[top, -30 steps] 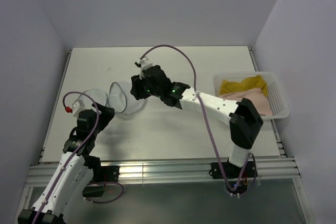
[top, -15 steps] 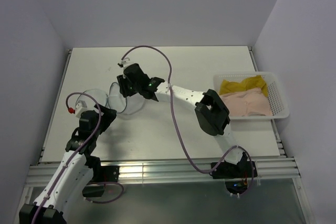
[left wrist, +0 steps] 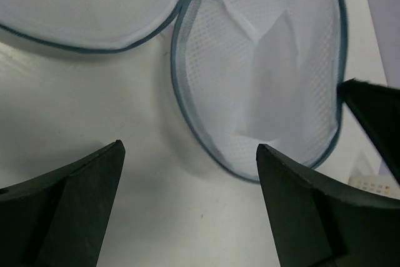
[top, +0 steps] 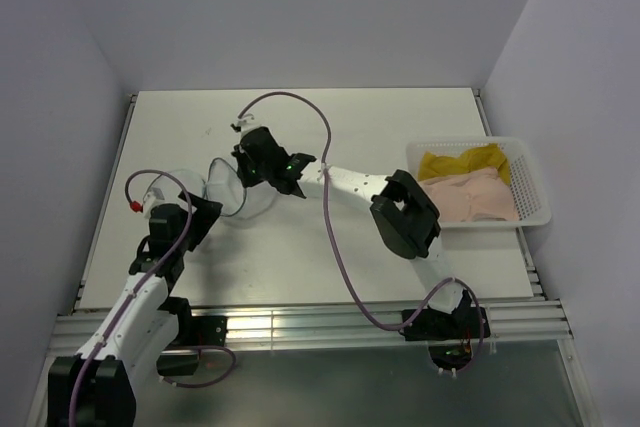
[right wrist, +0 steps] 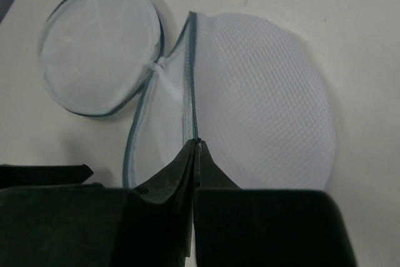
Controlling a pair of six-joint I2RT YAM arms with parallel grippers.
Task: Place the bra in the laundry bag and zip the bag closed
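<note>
left gripper: lower left of the top view, nearest the arm bases. The left gripper (left wrist: 189,148) has its fingers wide apart with nothing between them, hovering just short of the bag's open mouth.

bag: the small round laundry bag of translucent white mesh with a dark zip rim (right wrist: 262,98) sits left of centre in the top view. It's unzipped and flopped open like a clamshell, flat lid half to the left, domed half to the right.

right gripper: just past the bag. The right gripper (right wrist: 195,145) has its jaws pressed together, pinching the zip rim of the domed half.

bra: not in the bag yet. The peach-pink soft fabric bra (top: 470,197) lies in the white rectangular plastic lattice basket (top: 535,182) at the right edge, well apart from the bag, beside a crumpled yellow cloth (top: 455,162).

step in hand: my read, it's getting the mouth held open. Keep that pinch on the rim only, not the mesh. Lift gently so the dome doesn't fold over. The left one probably wants the opposite rim.

risk: the mesh is floppy and light, so the bag could just slide.

surface: plain flat white table (top: 400,127), with a ribbed metal rail (top: 300,325) along the bottom.

room: bare pale lilac walls (top: 300,7) box it in at the top and both sides.
</note>
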